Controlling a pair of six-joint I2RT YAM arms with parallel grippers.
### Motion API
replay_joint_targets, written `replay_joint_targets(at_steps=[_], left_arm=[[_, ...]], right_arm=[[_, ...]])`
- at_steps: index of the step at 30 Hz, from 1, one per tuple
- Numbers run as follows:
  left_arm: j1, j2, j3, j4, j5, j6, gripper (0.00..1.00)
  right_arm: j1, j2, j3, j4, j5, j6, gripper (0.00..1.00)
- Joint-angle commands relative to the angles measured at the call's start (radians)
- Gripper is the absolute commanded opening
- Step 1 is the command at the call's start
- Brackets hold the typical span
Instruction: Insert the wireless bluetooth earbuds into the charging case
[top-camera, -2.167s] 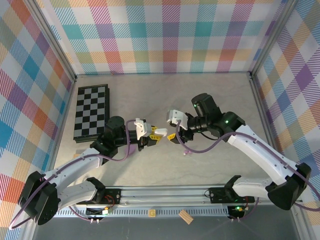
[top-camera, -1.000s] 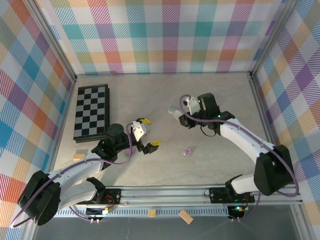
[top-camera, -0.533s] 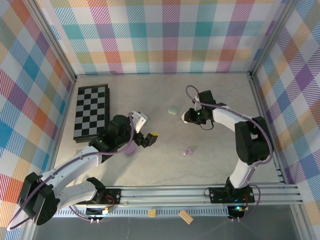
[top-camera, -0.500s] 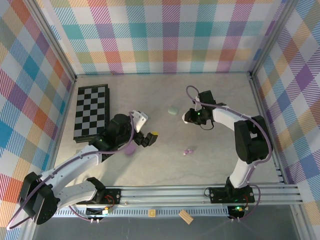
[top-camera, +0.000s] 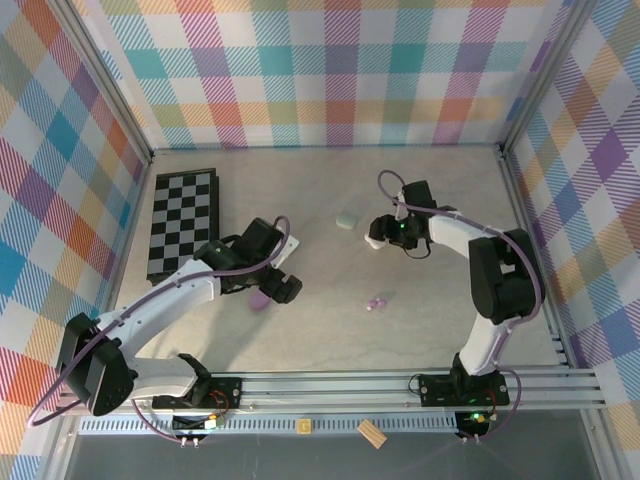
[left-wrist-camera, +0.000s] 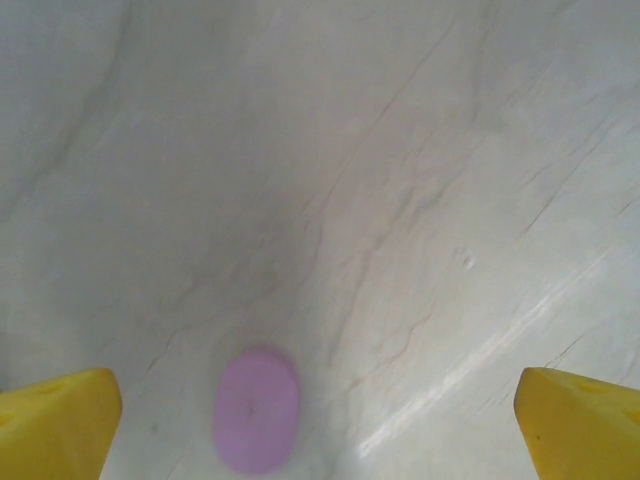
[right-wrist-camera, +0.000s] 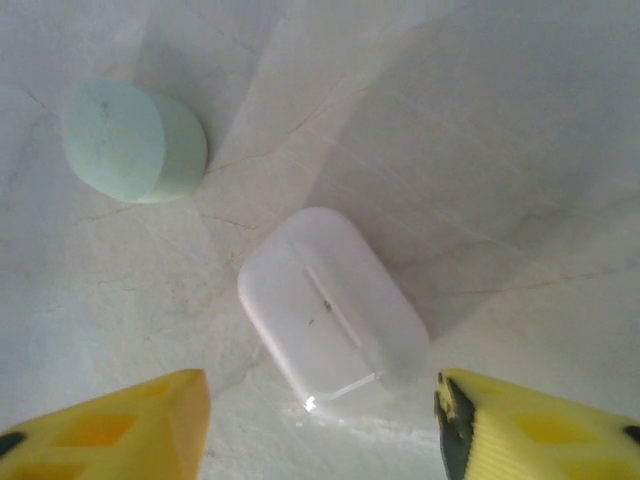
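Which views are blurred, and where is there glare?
Left wrist: soft throughout, the lilac case hazy at its edges. Right wrist: sharper, with a small glint on the white case at its lower edge. Top external: sharp, evenly lit.

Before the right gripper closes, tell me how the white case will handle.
The white case looks glossy and rounded, so it may slip from a pinch. It lies flat, so rolling seems unlikely. Its hard-looking shell is probably rigid.
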Motion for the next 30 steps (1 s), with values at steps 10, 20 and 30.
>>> replay_joint_targets(at_steps=[10, 20, 30], left_arm=[[-0.001, 0.217, 0.019, -0.156, -0.145, 0.064, 1.0], [0.005, 0.396, 0.03, -0.149, -0.189, 0.059, 0.78], [0.005, 0.453, 0.045, -0.15, -0.178, 0.049, 0.46]], right_arm=[[-0.005, -0.224, -0.079, 0.03, -0.025, -0.125, 0.86], [-0.005, -0.263, -0.107, 0.02, -0.017, -0.136, 0.86], [-0.005, -0.289, -0.104, 0.007, -0.017, -0.133, 0.86]])
